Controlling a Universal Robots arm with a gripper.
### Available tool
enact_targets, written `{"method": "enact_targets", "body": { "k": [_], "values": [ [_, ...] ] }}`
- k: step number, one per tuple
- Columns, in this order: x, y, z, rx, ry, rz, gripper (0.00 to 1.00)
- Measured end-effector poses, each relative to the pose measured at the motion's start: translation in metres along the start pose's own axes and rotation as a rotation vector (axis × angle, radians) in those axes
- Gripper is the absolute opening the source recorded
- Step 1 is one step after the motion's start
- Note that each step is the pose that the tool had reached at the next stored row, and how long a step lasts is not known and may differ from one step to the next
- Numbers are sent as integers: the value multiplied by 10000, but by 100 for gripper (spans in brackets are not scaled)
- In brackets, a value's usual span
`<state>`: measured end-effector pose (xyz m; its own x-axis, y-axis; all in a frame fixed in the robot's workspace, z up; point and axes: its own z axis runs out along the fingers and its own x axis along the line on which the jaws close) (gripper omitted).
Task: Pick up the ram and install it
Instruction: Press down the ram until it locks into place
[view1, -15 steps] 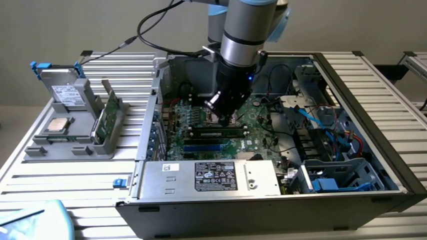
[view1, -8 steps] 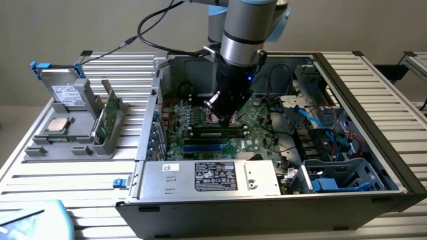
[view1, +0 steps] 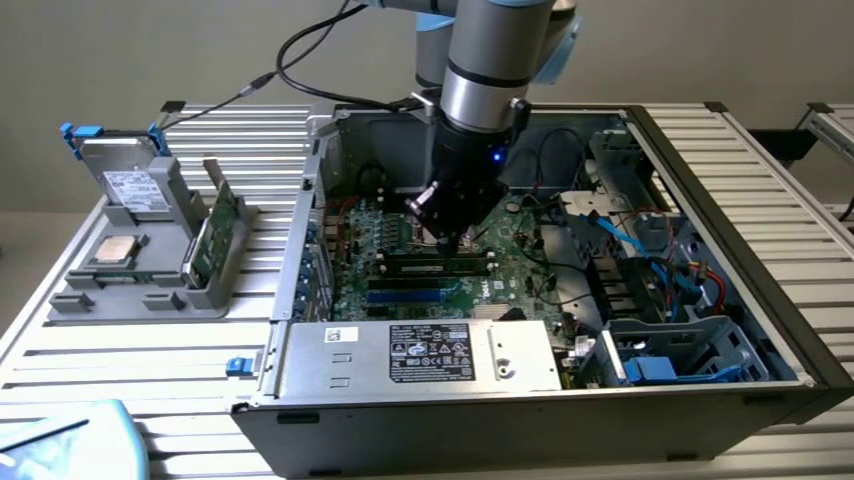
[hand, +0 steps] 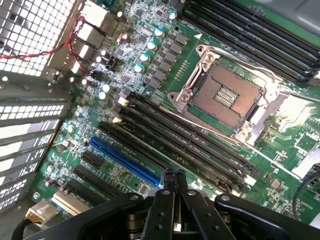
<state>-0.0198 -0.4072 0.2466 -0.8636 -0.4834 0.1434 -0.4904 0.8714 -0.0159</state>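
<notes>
Ram (view1: 430, 266) appears to lie along the memory slots (hand: 190, 140), directly under the jaws.
Jaws pinched together, gripping nothing; case walls (view1: 296, 240) hem both sides, open room above.

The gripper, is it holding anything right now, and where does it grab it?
Nothing is held. The gripper is shut with its fingers pressed together and nothing between them, hovering over the long dark memory slots on the motherboard.

The arm reaches straight down, its gripper (view1: 447, 237) fingers (hand: 169, 192) pressed together, gripping nothing.
</notes>
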Motion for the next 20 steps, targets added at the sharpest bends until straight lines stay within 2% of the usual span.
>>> {"method": "enact_targets", "body": {
  "k": [10, 20],
  "values": [
    [0, 0, 2, -183, 5, 1311, 11],
    [0, 0, 3, -285, -91, 2391, 11]
  ]
}}
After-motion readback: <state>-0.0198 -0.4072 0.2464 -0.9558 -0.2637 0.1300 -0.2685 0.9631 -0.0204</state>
